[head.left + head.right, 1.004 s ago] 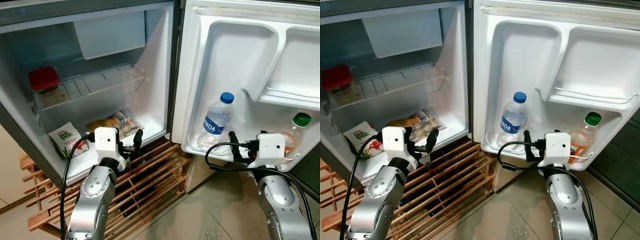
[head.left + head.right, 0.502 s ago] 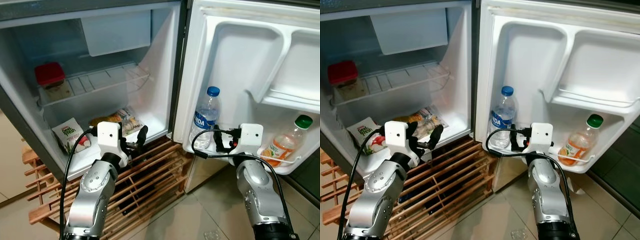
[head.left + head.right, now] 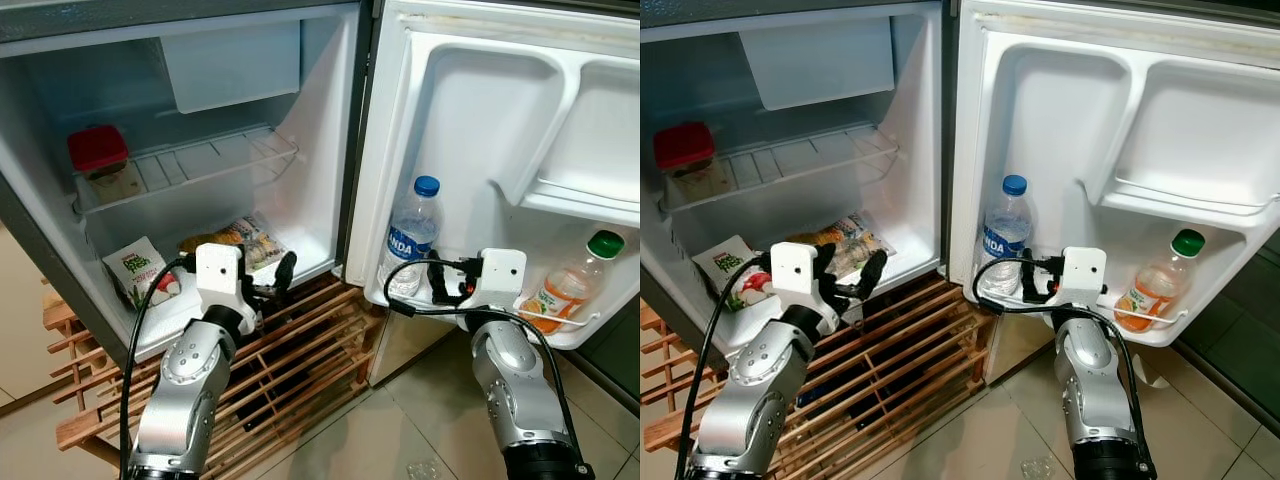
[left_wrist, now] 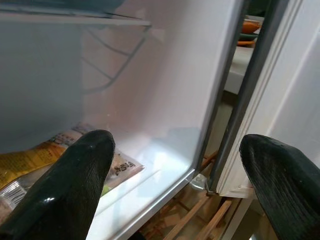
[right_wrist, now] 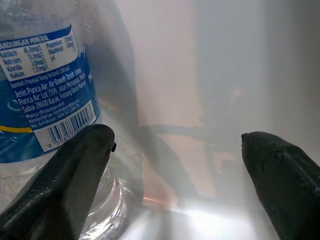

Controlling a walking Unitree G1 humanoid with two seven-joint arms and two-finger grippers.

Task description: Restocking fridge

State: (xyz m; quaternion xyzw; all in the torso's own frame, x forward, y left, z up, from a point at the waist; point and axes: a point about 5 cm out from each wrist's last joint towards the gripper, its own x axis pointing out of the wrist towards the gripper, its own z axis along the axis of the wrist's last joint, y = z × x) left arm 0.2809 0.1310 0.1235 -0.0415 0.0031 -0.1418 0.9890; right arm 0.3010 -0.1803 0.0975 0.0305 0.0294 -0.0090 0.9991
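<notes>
The fridge stands open. A clear water bottle (image 3: 411, 240) with a blue cap stands in the lower door shelf (image 3: 575, 333). An orange juice bottle (image 3: 568, 280) with a green cap leans in the same shelf, further right. My right gripper (image 3: 445, 285) is open at the shelf's front, just right of the water bottle (image 5: 45, 95), which lies beside one finger (image 5: 75, 170), not between them. My left gripper (image 3: 270, 288) hangs open at the fridge's bottom front edge, near a yellow food packet (image 3: 232, 243). A green-white pack (image 3: 135, 277) lies left of it.
A red-lidded container (image 3: 97, 160) sits on the wire shelf (image 3: 210, 165). A slatted wooden rack (image 3: 300, 350) lies under the fridge, with tiled floor (image 3: 400, 425) in front. The upper door shelf (image 3: 585, 200) juts out above the juice bottle.
The camera view has shifted. My right gripper has drawn closer to the water bottle, uncovering the juice bottle. My left gripper keeps its place at the fridge floor.
</notes>
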